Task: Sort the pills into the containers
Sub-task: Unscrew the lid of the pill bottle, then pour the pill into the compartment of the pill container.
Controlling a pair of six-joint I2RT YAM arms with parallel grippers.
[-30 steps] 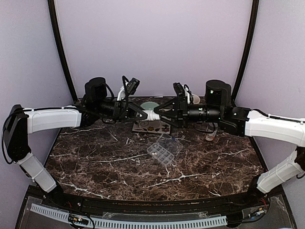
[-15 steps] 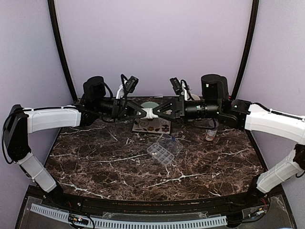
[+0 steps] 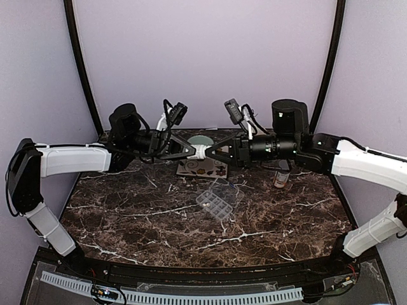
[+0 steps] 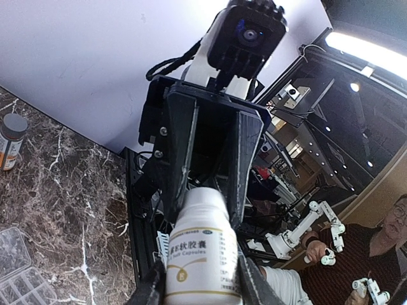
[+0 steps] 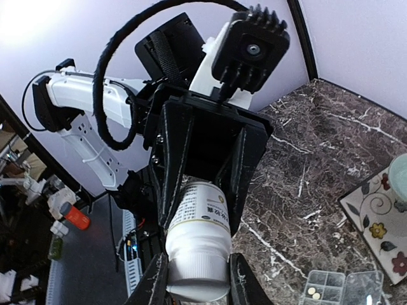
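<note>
The dark, white-veined marble worktop (image 3: 127,210) sits under lilac walls. The clear pill box (image 3: 217,200) lies lid-open near its middle, with two pale pills (image 5: 310,291) showing in one compartment (image 5: 316,287). Above the middle of the far edge, the left gripper (image 3: 193,150) and right gripper (image 3: 212,154) meet nose to nose, both clamped on one small white bottle (image 3: 202,152): the left around its labelled body, the right around its cap. An orange bottle (image 3: 280,177) stands upright toward the far right corner.

Lilac walls (image 3: 203,57), dark marble table (image 3: 159,222)
</note>
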